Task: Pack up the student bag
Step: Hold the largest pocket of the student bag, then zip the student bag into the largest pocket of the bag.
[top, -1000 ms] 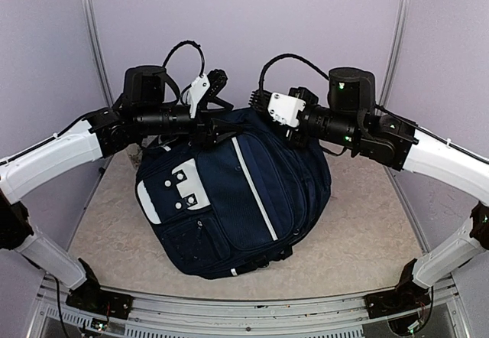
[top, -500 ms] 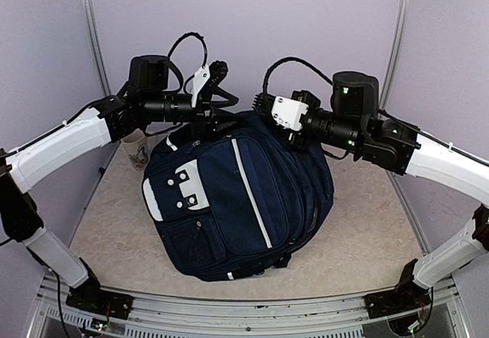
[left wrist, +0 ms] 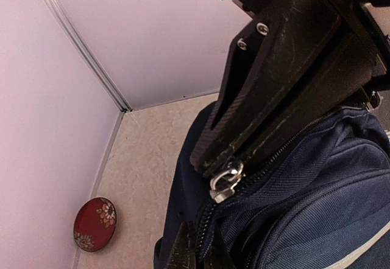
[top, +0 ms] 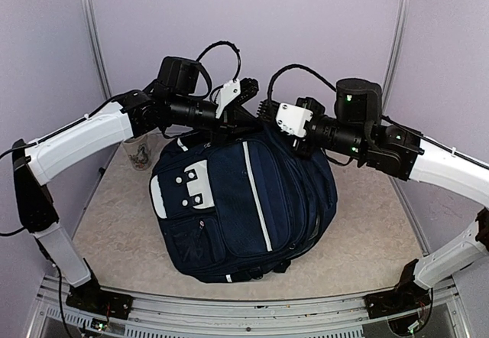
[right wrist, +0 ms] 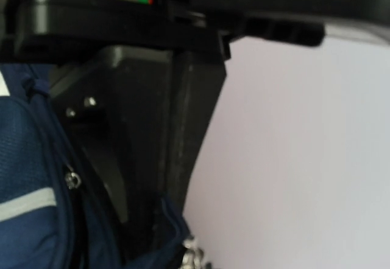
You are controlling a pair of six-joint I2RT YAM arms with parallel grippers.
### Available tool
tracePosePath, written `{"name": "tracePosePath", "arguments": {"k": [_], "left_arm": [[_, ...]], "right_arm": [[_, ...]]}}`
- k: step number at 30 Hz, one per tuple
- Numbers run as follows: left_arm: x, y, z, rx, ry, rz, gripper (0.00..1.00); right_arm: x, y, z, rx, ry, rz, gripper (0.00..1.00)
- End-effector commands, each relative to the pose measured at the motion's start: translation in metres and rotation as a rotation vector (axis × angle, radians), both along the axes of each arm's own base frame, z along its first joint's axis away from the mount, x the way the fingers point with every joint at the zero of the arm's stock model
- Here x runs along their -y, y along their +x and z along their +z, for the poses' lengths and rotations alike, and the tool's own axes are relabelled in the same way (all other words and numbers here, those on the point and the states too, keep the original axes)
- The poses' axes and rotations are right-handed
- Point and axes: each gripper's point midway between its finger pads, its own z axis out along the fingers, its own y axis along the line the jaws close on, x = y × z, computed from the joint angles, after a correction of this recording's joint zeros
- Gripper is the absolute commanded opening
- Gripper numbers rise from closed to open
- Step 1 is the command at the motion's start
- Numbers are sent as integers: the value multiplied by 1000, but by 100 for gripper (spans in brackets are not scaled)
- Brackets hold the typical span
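The navy bag (top: 244, 200) sat mid-frame on the desk (top: 367, 231), patch side up, with both arms bent over its top edge. The left jaws pinched the bag's fabric at the zip there. The right jaws were pressed together at the metal zip pull nearby. A cup (top: 139, 153) stood left of the bag, and a red dish (left wrist: 94, 223) lay in a desk corner.

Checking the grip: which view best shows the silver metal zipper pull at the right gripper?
The left wrist view: the silver metal zipper pull shows sharp at the right gripper's shut tips, on the navy-blue fabric backpack. The top external view hides it behind the gripper; the right wrist view has only an unidentifiable metal blur.
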Motion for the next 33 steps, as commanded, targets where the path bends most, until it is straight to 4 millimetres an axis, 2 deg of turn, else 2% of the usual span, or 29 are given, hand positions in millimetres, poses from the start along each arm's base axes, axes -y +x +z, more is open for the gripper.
{"name": "tracePosePath", "arguments": {"k": [1,6,9,15,18,20,24,28,33], "left_arm": [[-20,3,14,2,-47,118,0],[-61,7,29,21,-113,306,0],[-82,2,42,34,-151,378,0],[-121,-9,76,80,-232,491,0],[-143,-10,96,80,-303,564,0],[-156,-18,112,81,-373,581,0],[-161,-42,125,64,-467,512,0],[-156,-59,111,4,-491,447,0],[-136,-86,59,-56,-388,362,0]], "right_arm": [[24,-9,64,125,202,-61,0],[55,1,54,178,164,-212,0],[68,6,46,184,130,-283,0],[88,-1,40,177,136,-319,0],[97,-2,29,155,128,-342,0],[102,-3,19,137,126,-357,0],[110,-4,7,105,159,-379,0],[113,-2,10,100,212,-374,0],[106,4,38,132,269,-335,0]]}}
